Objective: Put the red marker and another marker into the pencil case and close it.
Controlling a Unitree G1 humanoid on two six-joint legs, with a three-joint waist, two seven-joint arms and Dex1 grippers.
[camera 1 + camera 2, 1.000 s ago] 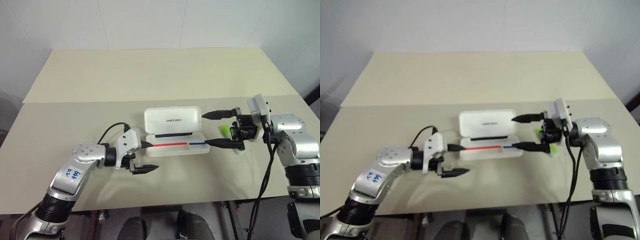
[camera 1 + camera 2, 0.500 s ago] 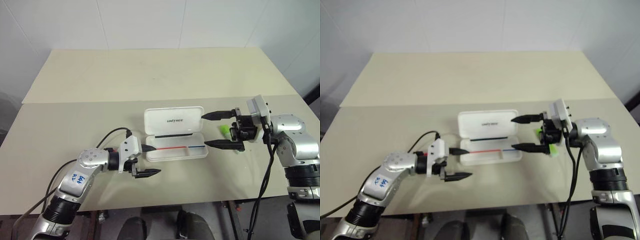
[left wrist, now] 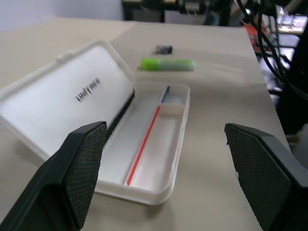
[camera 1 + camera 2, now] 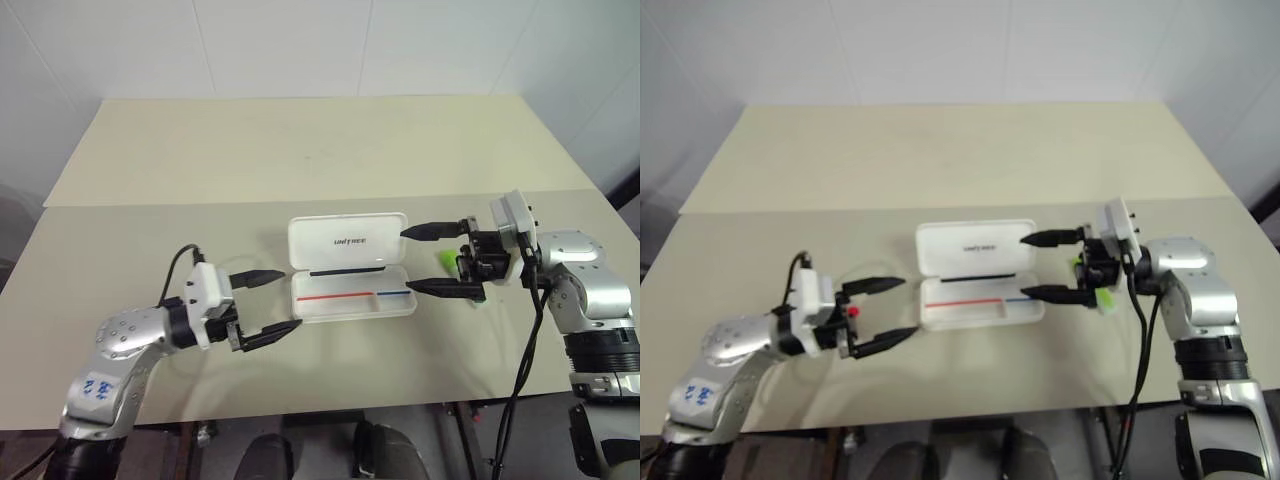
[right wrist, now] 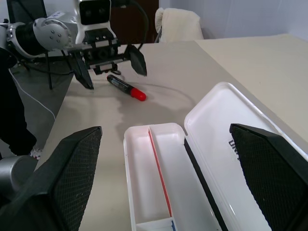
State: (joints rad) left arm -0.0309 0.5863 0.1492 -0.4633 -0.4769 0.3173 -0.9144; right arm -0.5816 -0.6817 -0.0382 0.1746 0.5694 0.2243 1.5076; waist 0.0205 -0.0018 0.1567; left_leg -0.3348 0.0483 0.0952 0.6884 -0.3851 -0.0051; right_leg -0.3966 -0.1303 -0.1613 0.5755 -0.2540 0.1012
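A white pencil case (image 4: 350,278) lies open in the middle of a beige counter (image 4: 300,150), lid tilted back, tray empty apart from thin red and blue lines. The left hand (image 4: 266,303) hovers just beside the case's left end, its two black fingers spread wide, holding nothing. The right hand (image 4: 432,260) hangs at the case's right end, also spread wide and empty.

The step in hand looks like picking up the red marker (image 5: 126,88). To do it well, the left hand should lower over the marker, fingers either side of its middle, and close squarely so the marker does not roll away.

The right wrist view shows the red marker lying on the counter under the left hand; in the right eye view just a red speck (image 4: 853,312) peeks between the fingers. The left wrist view shows the lime-green highlighter (image 3: 167,64) lying beyond the case's far end, with a small dark clip (image 3: 164,49) near it.
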